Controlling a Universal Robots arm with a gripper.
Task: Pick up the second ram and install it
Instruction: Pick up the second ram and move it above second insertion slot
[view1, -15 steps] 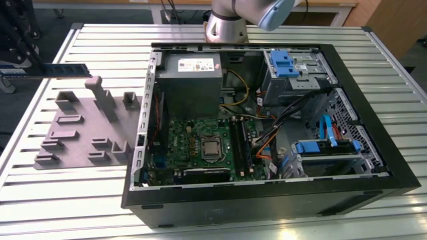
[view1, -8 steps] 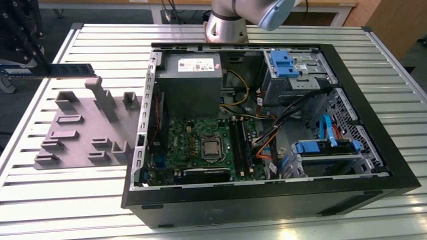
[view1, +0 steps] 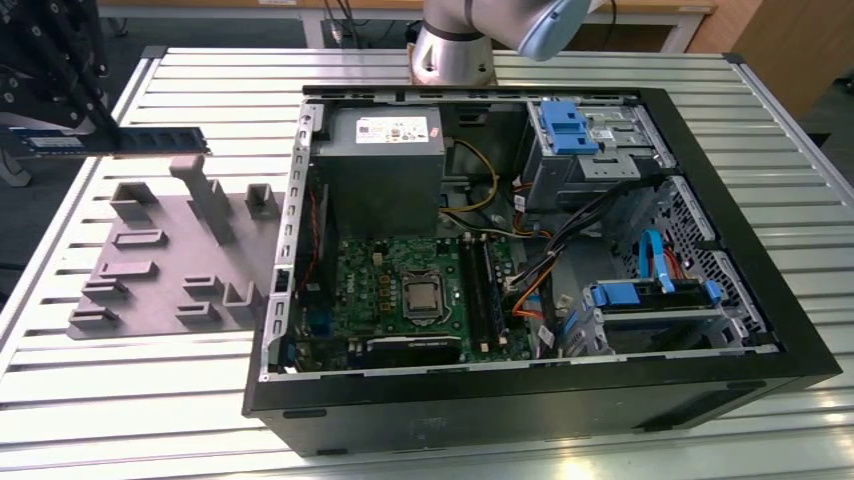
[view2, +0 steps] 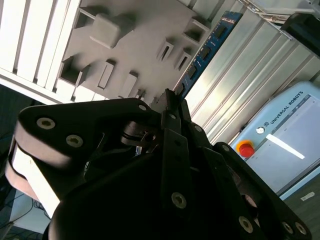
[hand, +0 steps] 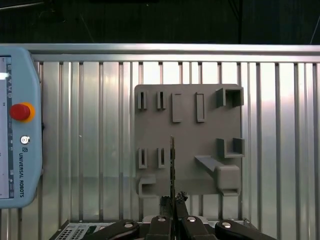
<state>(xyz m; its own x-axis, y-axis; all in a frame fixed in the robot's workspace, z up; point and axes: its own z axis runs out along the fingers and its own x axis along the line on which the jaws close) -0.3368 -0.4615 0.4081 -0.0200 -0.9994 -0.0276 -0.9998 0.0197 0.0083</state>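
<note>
The gripper (hand: 173, 200) sits nearest the lens in both wrist views. Its black fingers are closed tight on about the middle of the second ram (hand: 172, 160), which shows edge-on in the first wrist view. In the exterior view the second ram (view1: 134, 140) is in the upper left of the frame, held level in the air. It is clear of the grey fixture plate (view1: 160, 270) lying on the slatted table (view1: 134, 400). The open computer case (view1: 747, 340) stands at centre and right with its motherboard (view1: 400, 285) exposed. The black memory slots (view1: 478, 290) lie just beside the processor socket (view1: 424, 295).
</note>
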